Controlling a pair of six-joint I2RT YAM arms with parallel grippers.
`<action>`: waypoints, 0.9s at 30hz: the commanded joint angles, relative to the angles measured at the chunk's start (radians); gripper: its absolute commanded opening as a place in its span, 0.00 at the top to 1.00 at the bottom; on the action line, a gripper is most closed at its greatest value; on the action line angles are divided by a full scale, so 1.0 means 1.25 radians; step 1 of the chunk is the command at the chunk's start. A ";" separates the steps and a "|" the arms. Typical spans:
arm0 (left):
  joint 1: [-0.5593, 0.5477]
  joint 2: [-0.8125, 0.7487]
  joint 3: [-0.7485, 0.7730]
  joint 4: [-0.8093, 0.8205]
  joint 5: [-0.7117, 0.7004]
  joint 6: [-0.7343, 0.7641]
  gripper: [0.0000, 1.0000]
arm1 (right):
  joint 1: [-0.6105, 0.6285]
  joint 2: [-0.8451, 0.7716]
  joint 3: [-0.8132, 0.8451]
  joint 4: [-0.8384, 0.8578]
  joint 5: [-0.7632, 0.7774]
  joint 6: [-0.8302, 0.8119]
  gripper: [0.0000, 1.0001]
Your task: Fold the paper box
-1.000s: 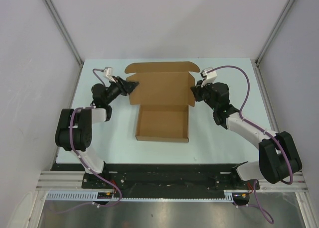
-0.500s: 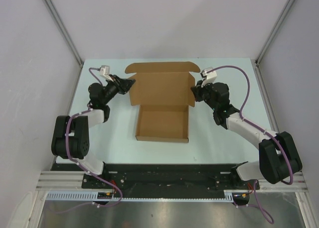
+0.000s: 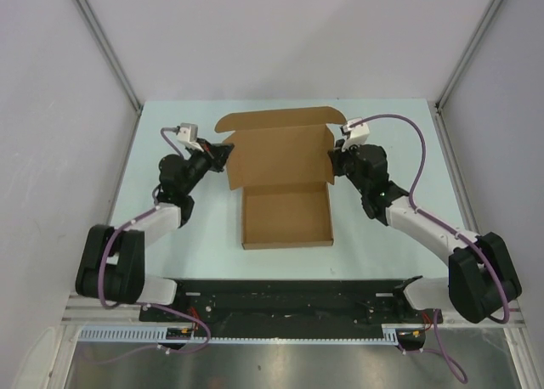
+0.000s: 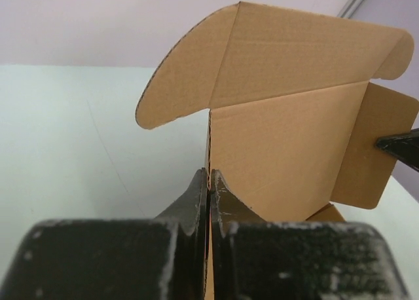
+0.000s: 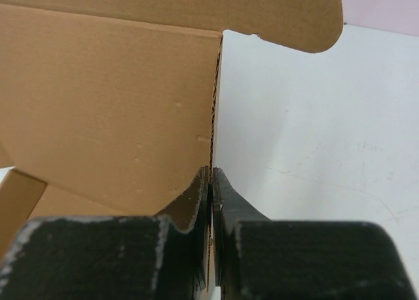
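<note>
The paper box (image 3: pixel 287 217) is brown cardboard, a shallow open tray on the pale table with its lid panel (image 3: pixel 280 155) raised behind it. My left gripper (image 3: pixel 226 154) is shut on the lid's left edge; in the left wrist view the cardboard edge (image 4: pixel 209 143) runs straight into my closed left gripper (image 4: pixel 209 182). My right gripper (image 3: pixel 333 160) is shut on the lid's right edge, and the right wrist view shows that edge (image 5: pixel 215 103) pinched in my right gripper (image 5: pixel 211 179). The lid's front flap (image 4: pixel 308 48) curls over at the top, with a rounded ear (image 4: pixel 183 84) at the left.
The pale table (image 3: pixel 391 126) is bounded by grey walls left, right and behind. The arms' black base rail (image 3: pixel 280 295) lies along the near edge. The right gripper's fingertip (image 4: pixel 399 146) shows beside the lid's far side flap (image 4: pixel 373 149) in the left wrist view.
My left gripper has closed on the lid's left edge. The left arm swung in toward the box. The box has shifted slightly right and nearer, with the lid more raised.
</note>
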 commanded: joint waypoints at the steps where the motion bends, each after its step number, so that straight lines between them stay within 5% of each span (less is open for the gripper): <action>1: -0.071 -0.116 -0.035 -0.030 -0.151 0.097 1.00 | 0.059 -0.044 -0.010 -0.006 0.075 0.009 0.99; 11: -0.180 -0.221 -0.128 0.018 -0.378 0.196 0.99 | 0.141 -0.107 -0.116 0.058 0.220 0.018 1.00; 18: -0.195 -0.212 -0.126 0.026 -0.384 0.227 0.99 | 0.143 -0.142 -0.119 0.046 0.235 0.035 0.66; 27: -0.197 -0.217 -0.146 0.053 -0.378 0.238 1.00 | 0.077 -0.158 -0.106 0.060 0.179 0.049 0.61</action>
